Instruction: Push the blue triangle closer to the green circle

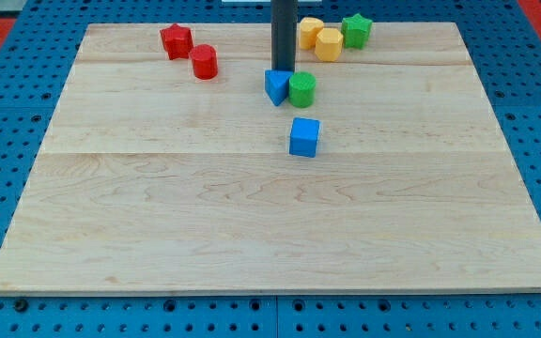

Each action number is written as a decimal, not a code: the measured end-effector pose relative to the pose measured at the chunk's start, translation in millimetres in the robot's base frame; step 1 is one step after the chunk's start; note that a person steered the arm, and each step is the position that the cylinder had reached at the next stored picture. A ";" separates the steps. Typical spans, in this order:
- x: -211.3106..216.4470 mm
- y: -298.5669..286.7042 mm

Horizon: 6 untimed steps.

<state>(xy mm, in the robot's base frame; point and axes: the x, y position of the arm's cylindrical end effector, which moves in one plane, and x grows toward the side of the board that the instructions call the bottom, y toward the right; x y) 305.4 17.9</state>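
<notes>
A pale wooden board (158, 235) lies on a blue pegboard surface (7, 319) and fills most of the frame. The straight dark rod comes down from the top edge a little right of centre, and the tip (283, 71) sits at the upper edge of the small blue triangular block (275, 86), touching it or just behind it. The arm has no jaws, only this rod, so nothing is held. The blue triangular block rests in the upper middle of the frame, and its right side touches the green cylindrical block (302, 89). Below them, slightly right, stands a blue cube (304, 137), clearly apart. In the upper left lie a red star-shaped block (176, 40) and, just beside it, a red cylinder (204, 62). Near the top edge, right of the rod, two yellow blocks (320, 38) of unclear shape sit together, with a green star-shaped block (356, 30) at their right.
</notes>
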 end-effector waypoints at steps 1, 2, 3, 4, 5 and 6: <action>23.5 28.4; 43.4 56.3; 21.1 56.3; 4.8 9.5; 6.9 -46.5; 32.0 -32.4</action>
